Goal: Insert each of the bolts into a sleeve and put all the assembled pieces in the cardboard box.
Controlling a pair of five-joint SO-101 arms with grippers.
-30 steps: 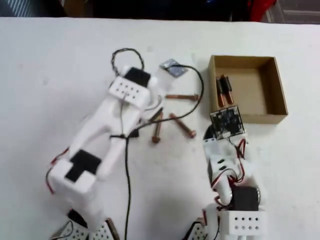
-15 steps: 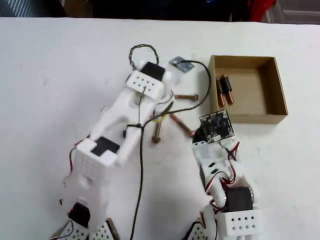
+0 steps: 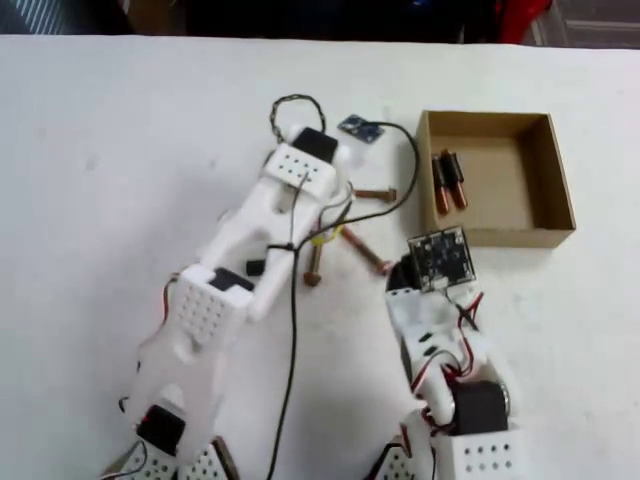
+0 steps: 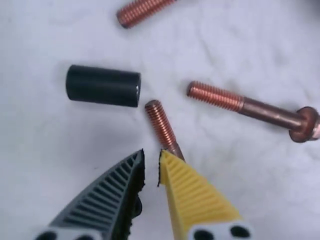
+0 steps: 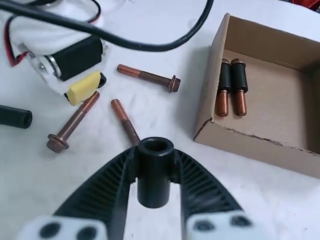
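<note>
- Left wrist view: copper-coloured threaded metal bolt (image 4: 161, 125) flat on the white table (image 4: 50, 165), just past the left gripper (image 4: 152, 156). Threaded tip pointing away, shank vanishing under the yellow finger (image 4: 192, 200).
- Long axis nearly in line with the fingers; probably calls for a wrist turn before closing across the shank.
- Fingers a narrow slit apart, clasping nothing.
- Short black cylindrical sleeve (image 4: 102, 86) on its side just beside the bolt's tip, not touching.
- Flanged copper bolt (image 4: 252, 107) near, on the other side.
- Right wrist view: right gripper (image 5: 155, 164) clenched on a second black sleeve (image 5: 155, 187), bore facing the camera.
- High view: loose bolts mid-table, nearest the left arm. Brown cardboard box (image 3: 500, 237) just beside them, nearer the far edge, holding two assembled pieces (image 3: 447, 182).
</note>
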